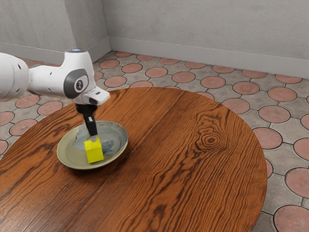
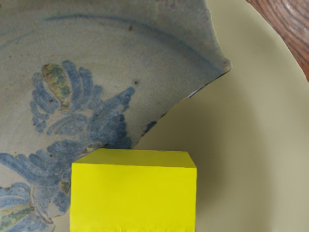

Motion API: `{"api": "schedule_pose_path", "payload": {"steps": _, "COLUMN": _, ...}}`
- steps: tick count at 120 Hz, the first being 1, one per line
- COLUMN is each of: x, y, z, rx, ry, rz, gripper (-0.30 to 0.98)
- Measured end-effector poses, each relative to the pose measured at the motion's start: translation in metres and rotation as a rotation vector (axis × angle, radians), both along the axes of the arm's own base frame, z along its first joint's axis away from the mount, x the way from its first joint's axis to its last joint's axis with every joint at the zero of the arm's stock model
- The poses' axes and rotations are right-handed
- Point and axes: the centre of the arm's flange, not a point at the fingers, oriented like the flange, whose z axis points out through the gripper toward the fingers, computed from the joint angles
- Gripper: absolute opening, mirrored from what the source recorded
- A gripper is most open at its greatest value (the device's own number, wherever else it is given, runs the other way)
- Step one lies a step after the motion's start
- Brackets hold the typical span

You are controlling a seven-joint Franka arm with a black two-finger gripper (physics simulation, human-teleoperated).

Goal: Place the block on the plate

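My gripper (image 1: 93, 138) points down over the plate in the exterior view, its fingertips at the top of the yellow block (image 1: 95, 152), and it is shut on the block. The block looks slightly tilted, low over the inside of the plate (image 1: 71, 158); whether its underside touches the plate I cannot tell. In the wrist view the block (image 2: 133, 198) is large at the lower edge, with the plate's plain olive part (image 2: 241, 145) and blue-patterned part (image 2: 159, 53) behind it.
The plate lies on a round wooden table (image 1: 193, 159), near its edge on the exterior view's left. Around the table is a floor of round reddish tiles (image 1: 274, 114), with grey walls (image 1: 203, 21) behind.
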Motion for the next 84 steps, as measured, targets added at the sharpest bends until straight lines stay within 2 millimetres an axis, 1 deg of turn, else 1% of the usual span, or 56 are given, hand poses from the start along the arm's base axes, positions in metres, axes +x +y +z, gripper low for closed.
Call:
{"api": "schedule_pose_path", "payload": {"steps": 12, "x": -0.005, "y": -0.004, "z": 0.027, "rx": -0.029, "ry": -0.021, "rz": 0.008, "gripper": 0.65}}
{"api": "schedule_pose_path", "payload": {"steps": 18, "x": -0.006, "y": -0.006, "z": 0.048, "rx": -0.04, "ry": -0.036, "rz": 0.007, "gripper": 0.66}}
{"api": "schedule_pose_path", "payload": {"steps": 24, "x": -0.003, "y": -0.008, "z": 0.073, "rx": -0.046, "ry": -0.057, "rz": 0.002, "gripper": 0.67}}
{"api": "schedule_pose_path", "payload": {"steps": 31, "x": 0.001, "y": -0.019, "z": 0.103, "rx": -0.049, "ry": -0.08, "rz": -0.021, "gripper": 0.67}}
{"api": "schedule_pose_path", "payload": {"steps": 41, "x": 0.0, "y": -0.036, "z": 0.131, "rx": -0.053, "ry": -0.093, "rz": -0.056, "gripper": 0.68}}
{"api": "schedule_pose_path", "payload": {"steps": 44, "x": -0.001, "y": -0.039, "z": 0.139, "rx": -0.055, "ry": -0.098, "rz": -0.062, "gripper": 0.68}}
{"api": "schedule_pose_path", "payload": {"steps": 53, "x": 0.001, "y": -0.045, "z": 0.174, "rx": -0.053, "ry": -0.126, "rz": -0.078, "gripper": 0.68}}
{"api": "schedule_pose_path", "payload": {"steps": 58, "x": 0.0, "y": -0.048, "z": 0.187, "rx": -0.053, "ry": -0.132, "rz": -0.086, "gripper": 0.68}}
{"api": "schedule_pose_path", "payload": {"steps": 63, "x": -0.002, "y": -0.051, "z": 0.195, "rx": -0.054, "ry": -0.131, "rz": -0.092, "gripper": 0.68}}
{"api": "schedule_pose_path", "payload": {"steps": 70, "x": -0.005, "y": -0.054, "z": 0.2, "rx": -0.057, "ry": -0.121, "rz": -0.099, "gripper": 0.68}}
{"api": "schedule_pose_path", "payload": {"steps": 84, "x": -0.008, "y": -0.059, "z": 0.201, "rx": -0.062, "ry": -0.099, "rz": -0.108, "gripper": 0.68}}
